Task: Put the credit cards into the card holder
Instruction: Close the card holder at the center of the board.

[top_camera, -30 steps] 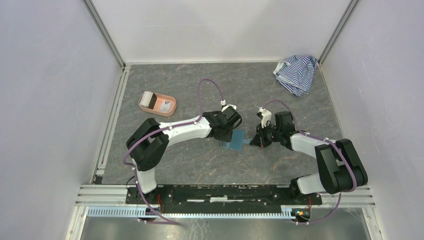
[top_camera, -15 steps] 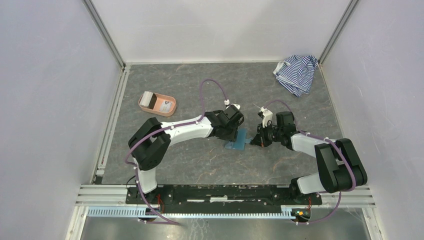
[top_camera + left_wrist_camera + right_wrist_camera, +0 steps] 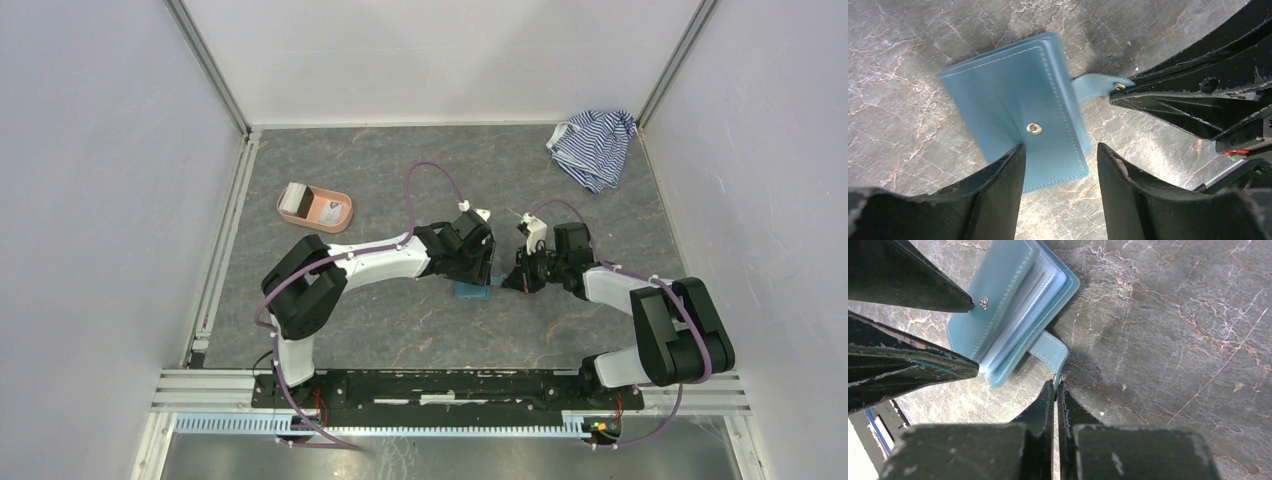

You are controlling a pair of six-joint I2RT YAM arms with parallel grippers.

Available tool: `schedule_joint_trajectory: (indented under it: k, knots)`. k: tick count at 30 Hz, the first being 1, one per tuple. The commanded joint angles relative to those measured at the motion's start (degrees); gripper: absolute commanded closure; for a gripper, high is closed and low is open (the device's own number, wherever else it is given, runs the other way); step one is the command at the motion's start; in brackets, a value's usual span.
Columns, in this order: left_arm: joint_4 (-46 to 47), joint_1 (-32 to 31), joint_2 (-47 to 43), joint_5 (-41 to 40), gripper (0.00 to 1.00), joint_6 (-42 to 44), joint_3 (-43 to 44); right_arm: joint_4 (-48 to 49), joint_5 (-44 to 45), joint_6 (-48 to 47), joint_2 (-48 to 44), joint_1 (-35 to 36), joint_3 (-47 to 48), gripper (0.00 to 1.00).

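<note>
Your right jaws clamp the card holder's (image 3: 1018,112) tab, left jaws open above it; credit cards (image 3: 295,201) wait unloaded at ten o'clock.

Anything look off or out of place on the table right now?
Nothing is spilled or damaged. The card holder lies partly open, its snap tab pinched by the shut right gripper. A crumpled striped cloth sits in the far right corner.
</note>
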Motion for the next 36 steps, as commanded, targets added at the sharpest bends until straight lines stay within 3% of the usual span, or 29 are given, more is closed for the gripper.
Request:
schedule_joint_trajectory:
  k: [1, 12, 19, 24, 36]
  knots:
    - [2.26, -0.39, -1.45, 1.57, 0.38, -2.5, 1.35, 2.14, -1.3, -1.0, -1.96, -0.53, -0.22, 1.0]
    - [11.88, -0.01, -10.32, -0.82, 0.34, -2.81, -6.94, 2.25, -1.88, -3.57, -3.55, -0.85, 0.04, 1.0]
    - [17.39, 3.19, -18.99, -6.34, 0.51, -2.3, -17.96, 2.76, -2.23, -4.68, -3.96, -0.58, 0.63, 1.0]
    - [18.74, 5.41, -15.87, -2.73, 0.67, -1.14, -19.68, 2.32, -2.08, -5.36, -3.58, -0.35, 1.37, 1.0]
    - [15.95, 4.29, -6.54, -2.23, 0.64, 0.02, -14.71, 0.95, 0.42, -10.4, -5.25, 4.02, 3.46, 1.0]
